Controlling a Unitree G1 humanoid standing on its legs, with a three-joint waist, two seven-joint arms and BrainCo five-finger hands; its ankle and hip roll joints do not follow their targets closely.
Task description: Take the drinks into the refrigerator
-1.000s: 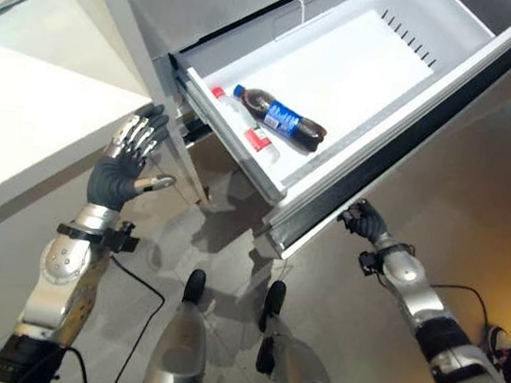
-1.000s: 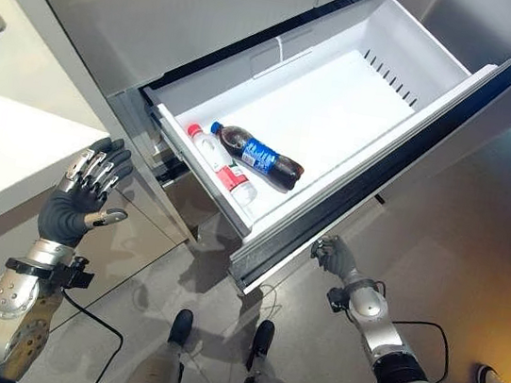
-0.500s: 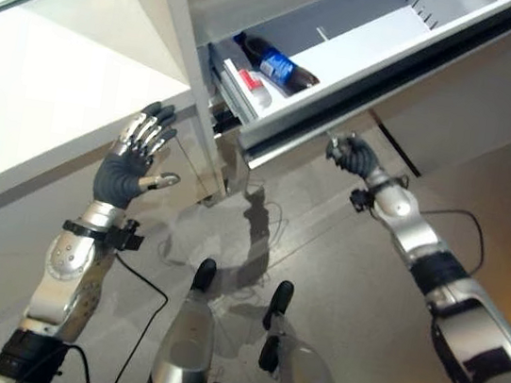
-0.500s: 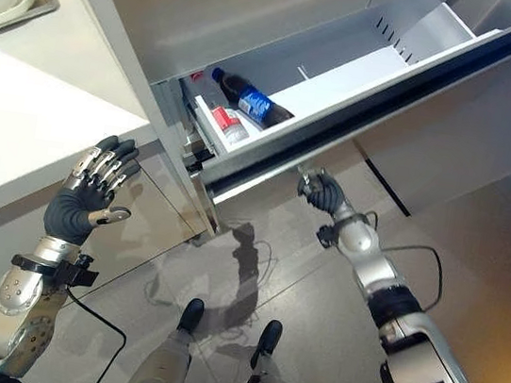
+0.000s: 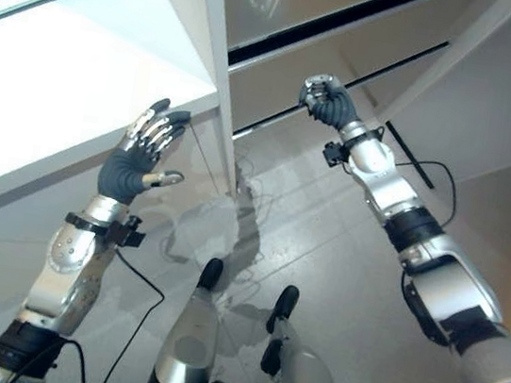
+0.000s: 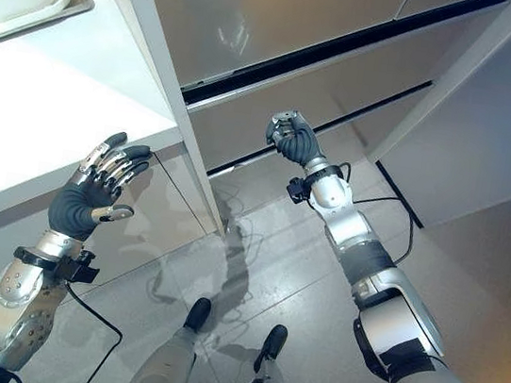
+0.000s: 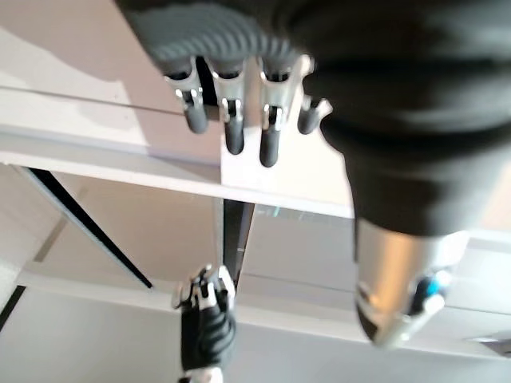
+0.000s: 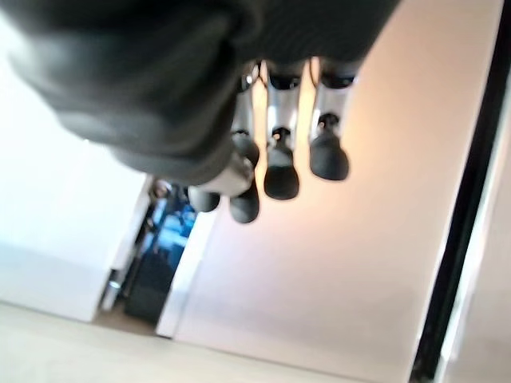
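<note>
1. Right eye view shows the refrigerator drawer (image 6: 345, 95) now closed, its front flush with the door above; half a second ago it was partly open, with the drinks lying inside, so they are now shut in the refrigerator.
2. My right hand (image 6: 290, 137) is against the drawer front, fingers curled together and holding nothing.
3. My left hand (image 5: 138, 158) is lifted beside the white worktop (image 5: 50, 96) edge, fingers straight and apart, empty as before.
4. I judge the task nearly complete; the right hand only needs to pull away.
</note>
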